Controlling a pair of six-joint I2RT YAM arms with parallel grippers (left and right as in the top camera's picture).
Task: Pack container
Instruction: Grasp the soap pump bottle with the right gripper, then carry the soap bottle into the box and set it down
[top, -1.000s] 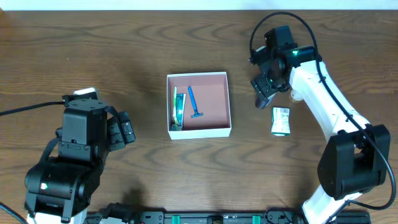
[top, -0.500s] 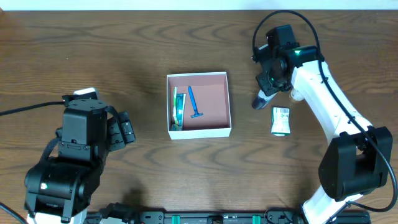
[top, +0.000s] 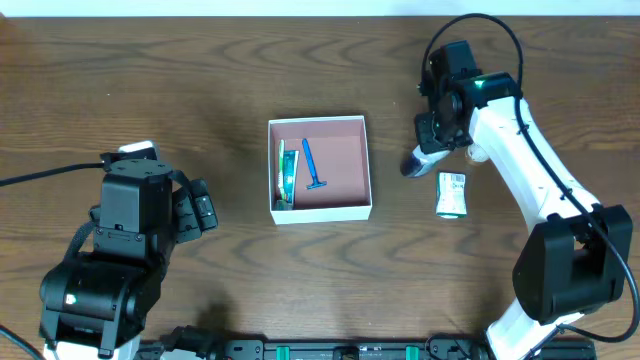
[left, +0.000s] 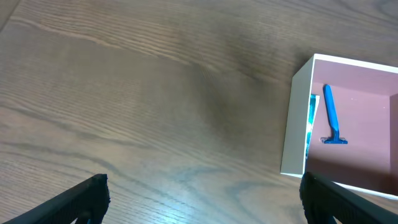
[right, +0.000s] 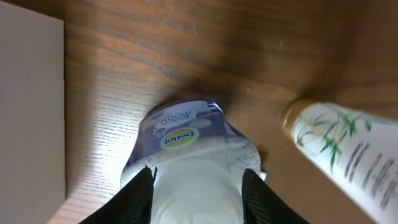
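Right gripper (right: 198, 190) is clamped on a small translucent bluish plastic bottle with a Dettol label (right: 186, 127). Its black fingers (right: 138, 194) press either side of the pale body in the lower middle of the wrist view. Near it, at the right of that frame, lies a white cylindrical bottle with green bamboo leaves and a gold cap (right: 348, 149); whether the two touch is unclear. Seen from overhead, the shallow square white-walled container with a dusty-pink floor (top: 346, 165) sits at centre frame. It holds a blue plastic razor (top: 312, 166) and a green-and-white tube (top: 285, 172) along its left wall. Left gripper (top: 200, 210), at lower left and well apart from the container, has its fingers spread wide, holding nothing.
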